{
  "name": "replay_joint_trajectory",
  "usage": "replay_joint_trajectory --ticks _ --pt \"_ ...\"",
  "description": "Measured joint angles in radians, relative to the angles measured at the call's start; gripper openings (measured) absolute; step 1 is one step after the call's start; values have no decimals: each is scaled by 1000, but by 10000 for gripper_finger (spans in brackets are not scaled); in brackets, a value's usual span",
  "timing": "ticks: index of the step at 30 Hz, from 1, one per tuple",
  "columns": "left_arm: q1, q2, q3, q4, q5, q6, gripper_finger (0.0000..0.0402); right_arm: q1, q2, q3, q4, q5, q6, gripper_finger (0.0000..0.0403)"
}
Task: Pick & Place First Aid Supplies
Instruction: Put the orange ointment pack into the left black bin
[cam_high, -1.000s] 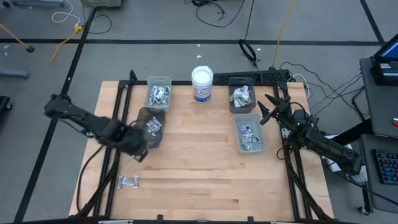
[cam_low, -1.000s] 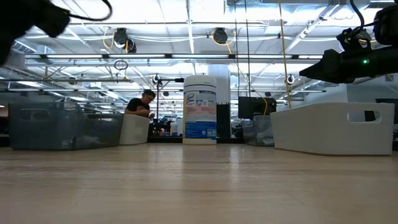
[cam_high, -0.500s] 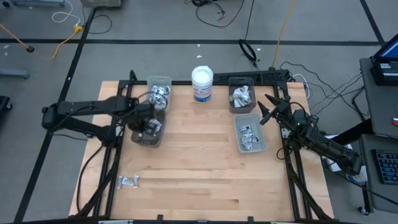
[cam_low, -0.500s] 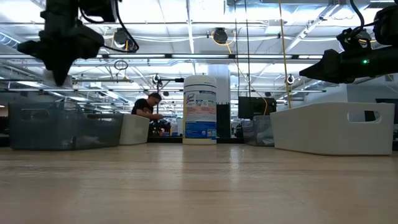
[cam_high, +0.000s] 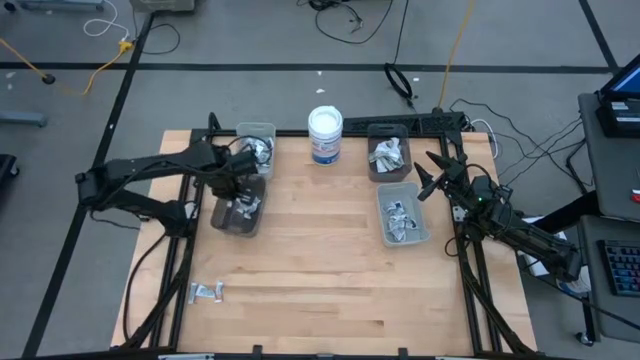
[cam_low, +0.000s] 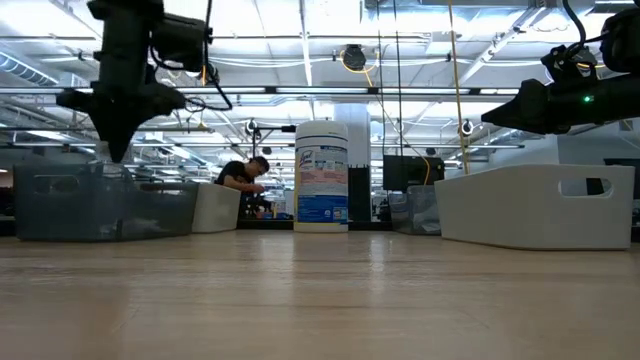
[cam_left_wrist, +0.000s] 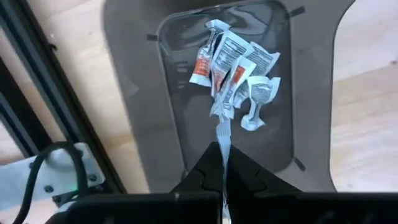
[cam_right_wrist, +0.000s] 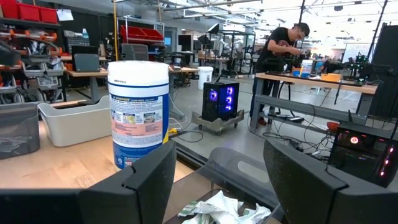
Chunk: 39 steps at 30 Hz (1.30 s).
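My left gripper (cam_high: 238, 182) (cam_low: 118, 150) points down over the dark grey bin (cam_high: 222, 222) at the table's left and is shut on one thin pale packet (cam_left_wrist: 222, 134), seen edge-on. Below it, several white packets with red and dark print (cam_left_wrist: 233, 68) lie on the bin's floor. Two more packets (cam_high: 207, 291) lie flat on the wood near the front left. My right gripper (cam_high: 425, 175) (cam_right_wrist: 214, 180) stands open and level at the table's right edge, with nothing between its fingers. My left gripper pinches the thin packet by its upper end (cam_left_wrist: 223, 163) between its two fingertips, from above with the fingers pointing down. The packet hangs below the fingers, edge-on to the wrist camera, over the packets in the grey bin.
A clear bin of packets (cam_high: 255, 145) stands behind the grey one. A white round tub (cam_high: 325, 135) is at the far middle. A grey bin (cam_high: 388, 155) and a pale bin (cam_high: 402, 215) with packets stand at the right. Bare wood fills the middle and front.
My left gripper has swung from the table's front left toward the far edge and a little to the right, rolling about its own axis, and now stands over the grey bin. It has stayed shut. My right arm has kept still.
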Motion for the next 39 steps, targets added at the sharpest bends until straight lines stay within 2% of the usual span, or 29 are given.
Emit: replay_joint_trajectory --ticks 7,15,18,24,28,33,39 --pt "-19 111 -37 88 -45 -1 0 0 0 0 0 0 0 238" --pt "-30 164 -72 200 -21 -1 8 0 0 0 0 0 0 238" --pt "-30 163 -72 202 -19 17 37 0 0 0 0 0 0 238" --pt "-29 161 -72 201 30 18 130 0 0 0 0 0 0 238" --pt "-13 141 -42 159 59 -3 176 0 0 0 0 0 0 238" --pt "-37 69 -5 145 60 -55 200 0 0 0 0 0 0 238" --pt "-97 -9 -2 126 87 -126 193 0 0 0 0 0 0 238"
